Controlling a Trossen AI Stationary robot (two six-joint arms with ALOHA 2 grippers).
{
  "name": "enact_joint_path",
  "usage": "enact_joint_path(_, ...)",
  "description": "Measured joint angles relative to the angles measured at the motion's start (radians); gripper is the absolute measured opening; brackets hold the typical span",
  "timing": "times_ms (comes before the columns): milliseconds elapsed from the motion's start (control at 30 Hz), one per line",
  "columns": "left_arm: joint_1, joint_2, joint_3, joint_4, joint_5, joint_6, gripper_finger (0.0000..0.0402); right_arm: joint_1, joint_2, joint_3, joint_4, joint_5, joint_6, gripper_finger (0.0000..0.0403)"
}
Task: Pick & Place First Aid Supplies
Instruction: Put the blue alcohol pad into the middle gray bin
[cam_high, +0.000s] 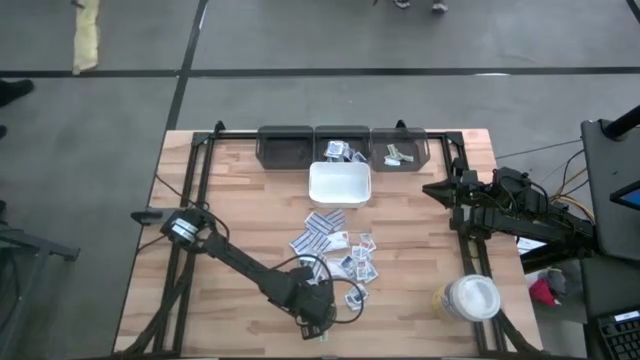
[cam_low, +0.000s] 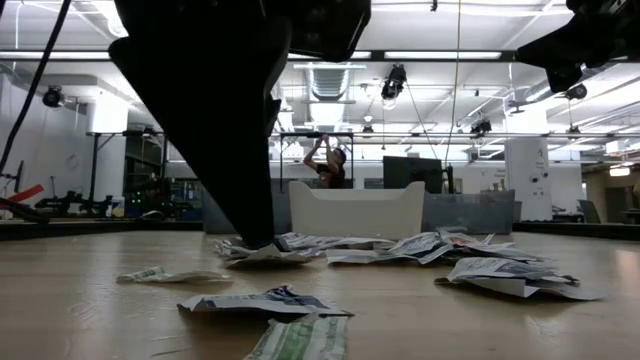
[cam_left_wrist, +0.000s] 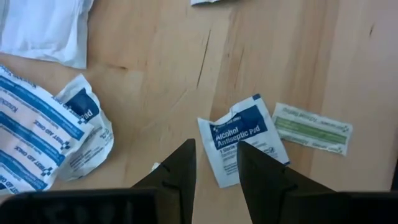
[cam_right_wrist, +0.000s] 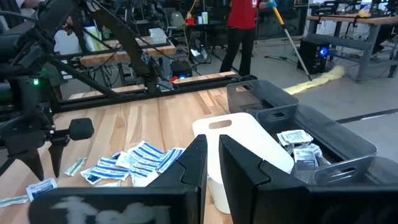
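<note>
Left gripper (cam_left_wrist: 214, 165): positioned low over the near edge of the table, fingers parted with a narrow gap, nothing pinched; bare wood is seen between them.
Right gripper (cam_right_wrist: 212, 158): parked high at the right side of the table, fingers close together and empty.
Target packet: an alcohol prep pad (cam_left_wrist: 241, 138), white with a dark blue label, lying flat on the wood beside one finger and partly hidden by it.
Packet axis: the long side is angled across the fingers' line, and the printed label slants with it.
Neighbour: a green-striped strip (cam_left_wrist: 313, 127) lies just beside the pad.
Step in hand: judged as the approach to a pick.
Next move: a small sideways shift so the pad's edge is straddled, then descent and closing.
Destination: probably the dark bins (cam_high: 343, 145) behind the white tray (cam_high: 340, 184).
</note>
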Motion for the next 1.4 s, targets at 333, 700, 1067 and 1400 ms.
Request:
enact_joint_path(333, 0.001, 0.054, -0.001, 0.041, 0.017, -0.006, 0.011, 0.0, 0.0, 0.0, 0.0, 0.0, 0.0, 0.0038)
enact_joint_path(700, 0.006, 0.08, 0.003, -0.003, 0.011, -0.108, 0.0063, 0.0, 0.0, 0.0, 0.0, 0.0, 0.0, 0.0038)
enact_joint_path(1067, 0.008, 0.076, 0.023, -0.013, -0.07, -0.1, 0.0003, 0.0, 0.0, 0.0, 0.0, 0.0, 0.0, 0.0038)
enact_joint_path(1400, 0.015, 0.002, 0.07, -0.023, -0.217, -0.048, 0.0001, 0.0, 0.0, 0.0, 0.0, 0.0, 0.0, 0.0038)
